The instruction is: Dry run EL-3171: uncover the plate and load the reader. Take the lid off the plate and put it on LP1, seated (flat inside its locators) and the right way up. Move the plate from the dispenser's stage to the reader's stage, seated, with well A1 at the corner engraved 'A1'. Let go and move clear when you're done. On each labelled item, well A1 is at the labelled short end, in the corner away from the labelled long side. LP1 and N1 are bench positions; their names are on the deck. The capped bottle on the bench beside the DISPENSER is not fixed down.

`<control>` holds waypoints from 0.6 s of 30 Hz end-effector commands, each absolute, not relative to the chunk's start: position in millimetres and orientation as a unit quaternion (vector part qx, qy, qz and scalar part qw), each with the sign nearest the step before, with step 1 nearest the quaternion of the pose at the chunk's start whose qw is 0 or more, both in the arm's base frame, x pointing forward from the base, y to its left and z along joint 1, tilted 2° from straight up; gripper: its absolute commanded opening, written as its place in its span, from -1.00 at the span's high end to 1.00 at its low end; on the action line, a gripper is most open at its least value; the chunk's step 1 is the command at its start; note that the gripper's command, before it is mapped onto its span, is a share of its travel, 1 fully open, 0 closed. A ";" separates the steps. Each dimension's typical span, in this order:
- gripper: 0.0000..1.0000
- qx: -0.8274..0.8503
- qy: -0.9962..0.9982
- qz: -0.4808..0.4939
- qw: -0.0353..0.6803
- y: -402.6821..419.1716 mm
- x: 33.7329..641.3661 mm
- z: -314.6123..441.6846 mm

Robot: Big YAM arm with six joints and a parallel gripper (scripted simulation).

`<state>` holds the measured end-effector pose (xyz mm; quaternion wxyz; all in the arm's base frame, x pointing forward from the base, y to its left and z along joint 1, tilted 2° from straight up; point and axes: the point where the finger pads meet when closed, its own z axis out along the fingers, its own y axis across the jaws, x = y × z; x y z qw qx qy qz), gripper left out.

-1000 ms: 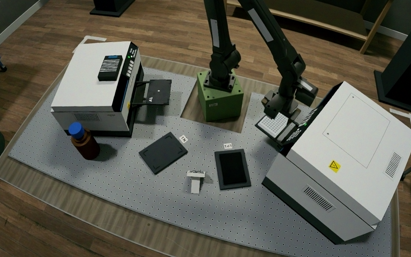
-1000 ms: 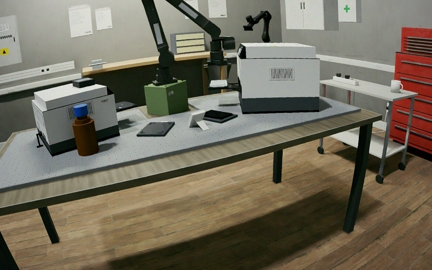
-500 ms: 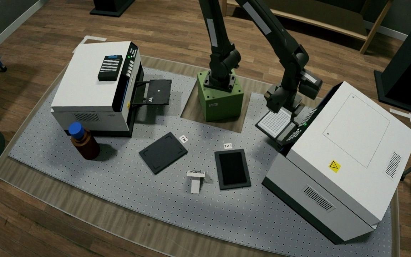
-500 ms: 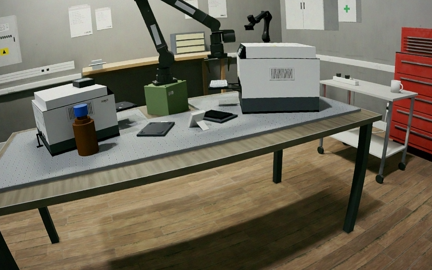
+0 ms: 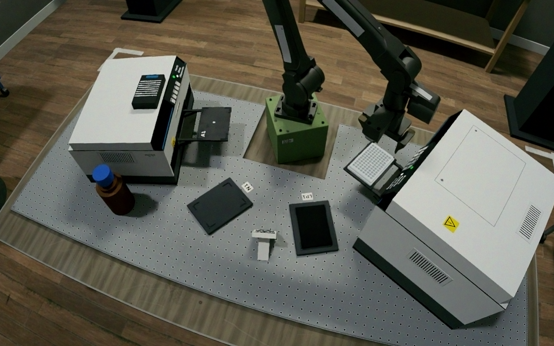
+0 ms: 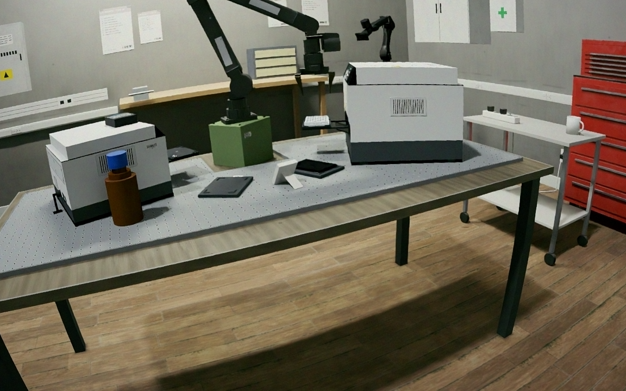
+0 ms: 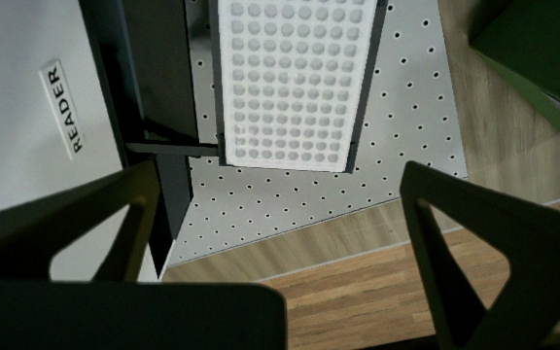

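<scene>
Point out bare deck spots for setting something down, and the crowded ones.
Bare: deck front, between the amber bottle and the white stand. Also between LP1 and the reader.
Crowded: N1, stand, LP1 cluster.
</scene>
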<state>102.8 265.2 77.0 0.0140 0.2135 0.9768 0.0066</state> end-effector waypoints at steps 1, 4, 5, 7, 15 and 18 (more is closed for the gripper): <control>-1.00 0.213 0.977 0.025 0.015 280.8 104.2 95.6; -1.00 0.213 0.977 0.020 0.014 278.2 103.3 94.4; -1.00 0.213 0.977 0.019 0.014 277.9 103.3 92.0; -1.00 0.209 0.978 0.015 0.014 276.3 102.8 87.1; 1.00 0.189 0.982 0.008 0.013 259.5 111.0 76.1; 1.00 0.194 0.981 0.009 0.014 256.2 114.8 79.3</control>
